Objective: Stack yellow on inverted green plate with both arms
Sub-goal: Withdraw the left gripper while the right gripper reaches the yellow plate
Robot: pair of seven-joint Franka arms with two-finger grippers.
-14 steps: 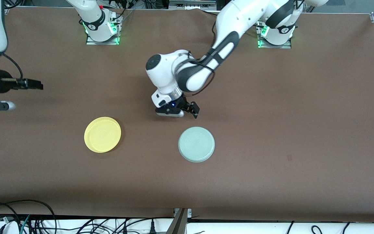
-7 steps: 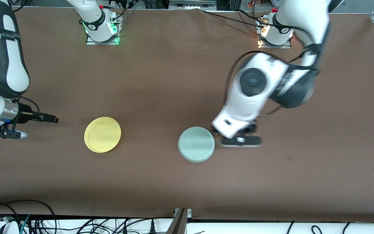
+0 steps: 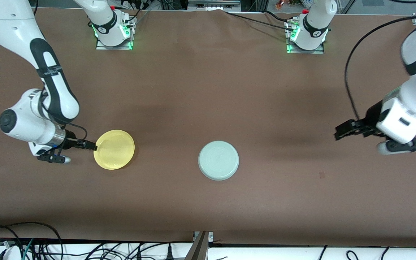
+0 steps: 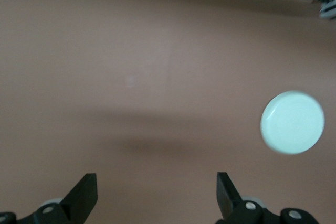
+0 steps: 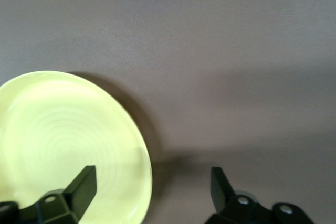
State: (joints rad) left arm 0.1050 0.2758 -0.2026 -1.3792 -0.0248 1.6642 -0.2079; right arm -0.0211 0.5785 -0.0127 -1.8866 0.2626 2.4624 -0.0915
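Observation:
The yellow plate (image 3: pixel 114 149) lies rim up on the brown table, toward the right arm's end. The pale green plate (image 3: pixel 218 160) lies upside down, rings showing, near the table's middle. My right gripper (image 3: pixel 92 145) is open and low at the yellow plate's rim, on the side toward the right arm's end. In the right wrist view the right gripper (image 5: pixel 152 187) straddles the rim of the yellow plate (image 5: pixel 63 145), one finger over it. My left gripper (image 3: pixel 339 131) is open and empty over bare table toward the left arm's end. In the left wrist view the left gripper (image 4: pixel 156 192) has the green plate (image 4: pixel 292 123) well off to one side.
The two arm bases (image 3: pixel 113 29) (image 3: pixel 307 34) stand with green lights along the table's edge farthest from the front camera. Cables (image 3: pixel 31 245) lie off the edge nearest that camera. A small dark mark (image 3: pixel 322 175) is on the table.
The left arm has swung away from the green plate toward its own end of the table. The right gripper has come in and down to the yellow plate's rim. Both plates stayed put.

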